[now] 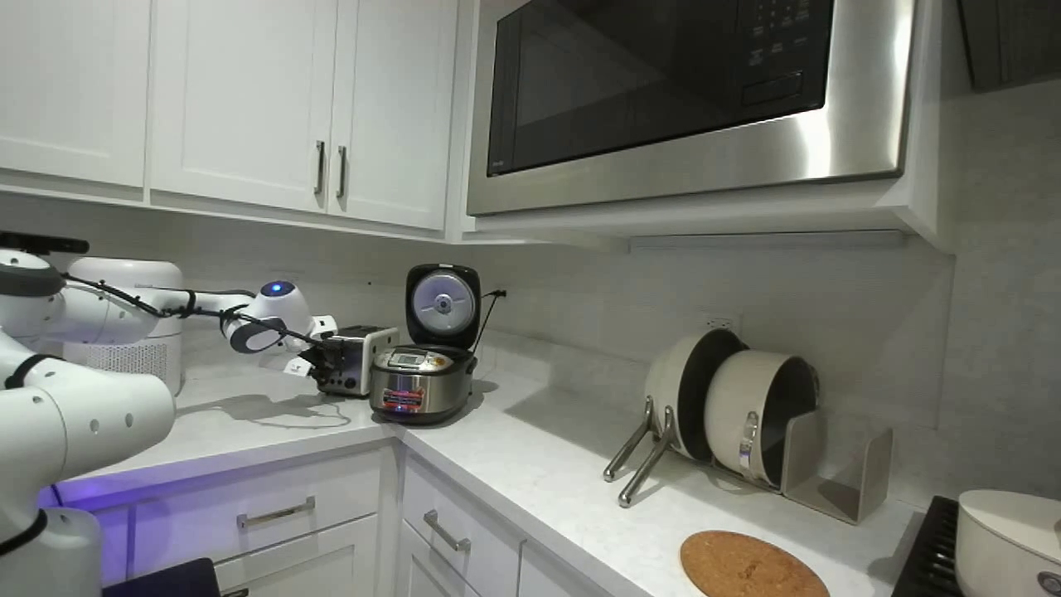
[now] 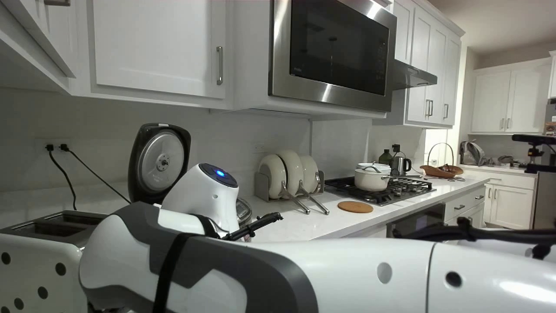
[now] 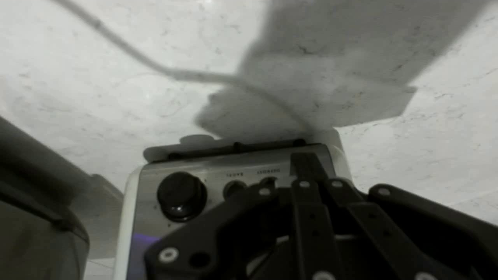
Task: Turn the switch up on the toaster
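The toaster (image 1: 365,352) is a small boxy metal toaster with a pale side. It stands on the counter beside the rice cooker in an exterior view. Its slots and pale spotted side (image 2: 41,265) show close up in an exterior view. In the wrist view its metal front panel (image 3: 218,165) has a black knob (image 3: 181,196) and small round buttons. My gripper (image 3: 307,157) has its fingers together and nothing visible between them. The tips lie over the panel's right part; contact cannot be told. The toaster's switch is hidden behind my gripper. The gripper (image 1: 333,356) also shows against the toaster's front.
The rice cooker (image 1: 423,390) stands right beside the toaster with its lid (image 1: 443,303) raised. A tall white appliance (image 1: 133,356) stands behind my arm. Pans (image 1: 746,406) in a rack and a cork mat (image 1: 750,564) are farther along the counter. Cupboards hang above.
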Robot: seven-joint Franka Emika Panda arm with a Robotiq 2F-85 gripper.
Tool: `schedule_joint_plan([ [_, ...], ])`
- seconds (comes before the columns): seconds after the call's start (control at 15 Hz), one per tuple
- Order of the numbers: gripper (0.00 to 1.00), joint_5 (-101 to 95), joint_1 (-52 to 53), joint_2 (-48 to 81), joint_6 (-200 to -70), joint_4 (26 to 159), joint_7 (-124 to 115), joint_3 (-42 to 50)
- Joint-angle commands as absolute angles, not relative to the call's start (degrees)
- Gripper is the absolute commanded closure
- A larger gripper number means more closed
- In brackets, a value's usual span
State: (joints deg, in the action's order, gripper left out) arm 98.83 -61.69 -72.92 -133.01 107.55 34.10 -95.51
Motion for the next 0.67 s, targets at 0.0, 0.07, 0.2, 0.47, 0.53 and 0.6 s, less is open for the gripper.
schedule_joint_plan([
  [0.0,1.0,91.97,-61.93,-72.1,-129.92,108.42,29.0,-93.38],
  [0.07,1.0,89.35,-61.91,-71.76,-129.17,108.75,27.2,-92.94],
  [0.2,1.0,82.35,-61.82,-70.53,-125.72,109.42,22.46,-91.33],
  [0.47,1.0,68.7,-61.8,-66.76,-115.72,109.31,14.04,-87.98],
  [0.53,1.0,65.83,-61.73,-65.42,-113.14,109.06,12.53,-87.19],
  [0.6,1.0,63.52,-61.59,-64.14,-111.22,108.88,11.23,-86.61],
])
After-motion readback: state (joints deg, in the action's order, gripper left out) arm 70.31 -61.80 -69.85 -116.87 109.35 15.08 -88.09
